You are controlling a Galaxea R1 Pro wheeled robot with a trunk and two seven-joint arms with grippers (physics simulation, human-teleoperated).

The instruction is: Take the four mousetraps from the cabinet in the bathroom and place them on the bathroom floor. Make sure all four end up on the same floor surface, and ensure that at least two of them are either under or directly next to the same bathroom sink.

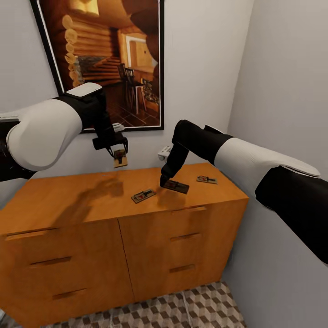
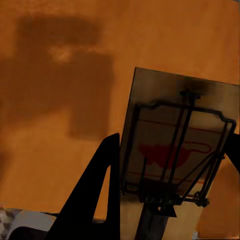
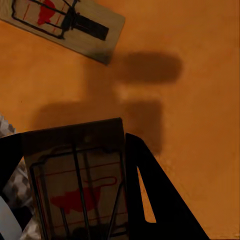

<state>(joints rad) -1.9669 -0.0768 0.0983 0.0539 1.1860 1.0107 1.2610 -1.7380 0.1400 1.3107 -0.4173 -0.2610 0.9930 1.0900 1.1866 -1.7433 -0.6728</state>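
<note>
Above the cabinet [image 1: 91, 200] top, the left gripper [image 1: 119, 155] clamps one mousetrap [image 1: 120, 158] in the air. The right gripper [image 1: 165, 181] pinches a second mousetrap [image 1: 178, 186] at the cabinet top. Two more mousetraps [image 1: 143, 196] [image 1: 207, 179] lie flat on either side of it.

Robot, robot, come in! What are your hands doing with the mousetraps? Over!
Left gripper holds one mousetrap above the cabinet. Right gripper clamps a second trap on top. Two more lie loose. Nothing blocking.
</note>
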